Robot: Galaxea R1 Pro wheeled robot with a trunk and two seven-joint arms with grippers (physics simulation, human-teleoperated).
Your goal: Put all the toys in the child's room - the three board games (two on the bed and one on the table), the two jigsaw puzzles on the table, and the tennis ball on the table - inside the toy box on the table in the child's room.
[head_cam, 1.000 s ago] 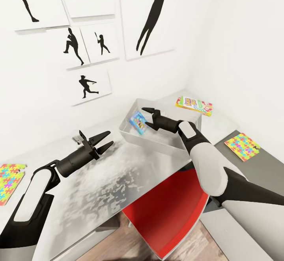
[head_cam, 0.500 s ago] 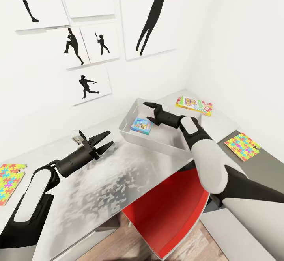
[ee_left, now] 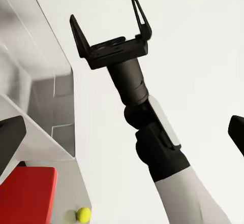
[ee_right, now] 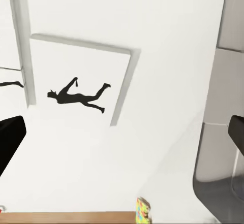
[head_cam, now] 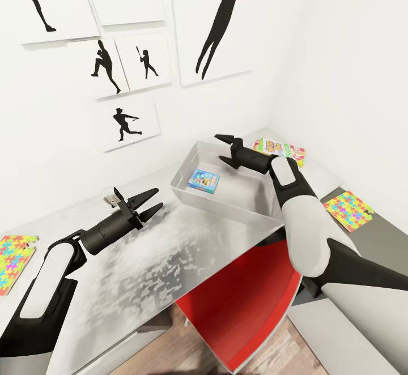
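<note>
Hanging over the far side of the toy box (head_cam: 224, 202), the right gripper (head_cam: 225, 149) is spread wide and is holding nothing. The left gripper (head_cam: 147, 203) is open too, floating above the shiny grey table (head_cam: 141, 261) with nothing between its black fingers.

Inside the box, a small blue board game (head_cam: 204, 180) is lying flat on the floor of the bin. It is sitting just below and a little to the left of the right gripper, apart from it.

Just past the right gripper, a yellow and green board game (head_cam: 294, 153) is lying flat on the table, touching nothing. Its long side is running along the far end of the box. The right arm is much nearer to it, so that arm looks like the best one to grab it.

One jigsaw puzzle (head_cam: 347, 209) is resting on the lower, darker top by the right arm. The other jigsaw puzzle (head_cam: 12, 261) is lying well apart, past the left arm. In the left wrist view, the tennis ball (ee_left: 83, 214) is showing as a tiny round yellow-green dot.

The box is smooth, pale and has sloping walls. The games are thin and hard, with bright printed tops. The puzzles are even thinner, so they may be tricky to pinch. A red chair (head_cam: 243, 301) is tucked under the table.
</note>
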